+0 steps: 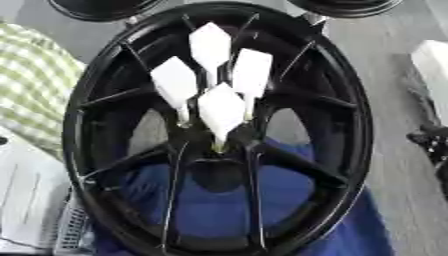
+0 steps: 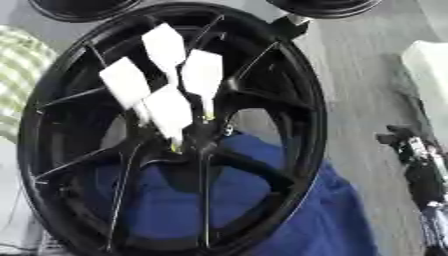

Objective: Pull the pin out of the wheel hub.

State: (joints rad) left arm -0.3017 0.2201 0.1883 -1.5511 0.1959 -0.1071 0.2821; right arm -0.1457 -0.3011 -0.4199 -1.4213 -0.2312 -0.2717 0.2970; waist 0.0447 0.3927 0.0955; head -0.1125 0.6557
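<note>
- Black and glossy, the wheel hub (image 1: 219,130) fills most of both views, lying tilted with its thin spokes running out from the centre to the rim.
- Four white pins (image 1: 221,111) with flat, diamond-like heads stand bunched at the hub's centre, stems pointing down into the bolt area; the nearest one ends in a yellowish tip.
- Under the lower half of the hub lies a blue cloth (image 1: 219,200), showing through the gaps between spokes and spreading out at the lower right.
- On the grey surface (image 2: 359,90) to the left sits a green-and-white checked cloth (image 1: 31,85), with pale papers below it.
- Only the right hand (image 2: 418,160) shows, dark, at the right edge and well apart from the hub; I cannot tell whether its fingers are apart or together.
- No left hand appears in either view.
- A white object (image 1: 433,75) lies at the right edge, above that hand.
</note>
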